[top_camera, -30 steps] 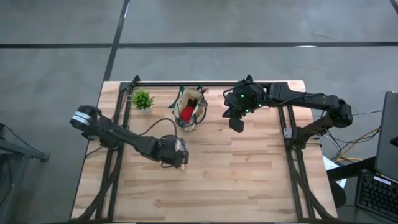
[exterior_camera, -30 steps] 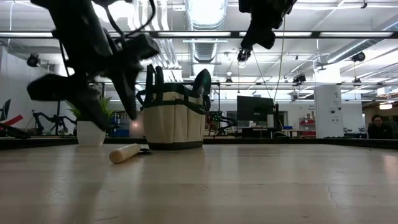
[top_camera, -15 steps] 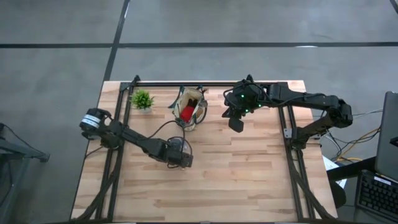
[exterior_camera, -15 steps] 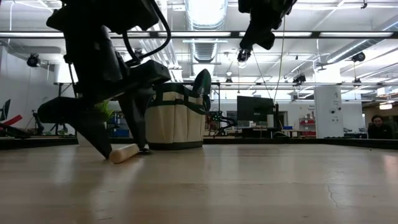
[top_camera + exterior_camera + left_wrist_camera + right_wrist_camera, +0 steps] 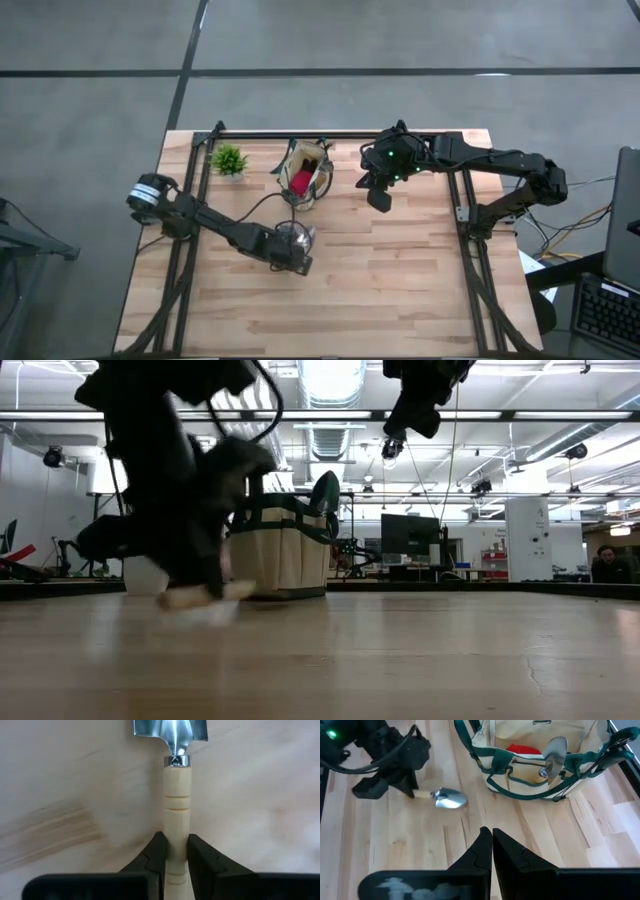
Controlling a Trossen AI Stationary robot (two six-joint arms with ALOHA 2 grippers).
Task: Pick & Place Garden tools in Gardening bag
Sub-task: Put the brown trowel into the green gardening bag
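Observation:
A metal trowel with a light wooden handle lies on the wooden table, its blade pointing toward the gardening bag. My left gripper stands over the handle and is shut on it. The beige bag with dark trim stands upright at the table's far middle. It holds a red item and another trowel. My right gripper hangs shut, high above the table to the bag's right, with nothing in it. My left gripper pinches the trowel's wooden handle between its two fingers, on the half away from the blade. The fingers come from above and point down, one on each side of the handle. Whether the trowel rests on the table or is just off it, I cannot tell.
A small green potted plant stands left of the bag near the far edge. Dark frame rails run along the table's left and right sides. Bare tabletop lies toward the near edge.
My left gripper has come down from above the table onto the trowel's handle. Its fingers first stood wide on either side of the handle, then shut on it. The handle has shifted a little in the low view. My right gripper has kept still.

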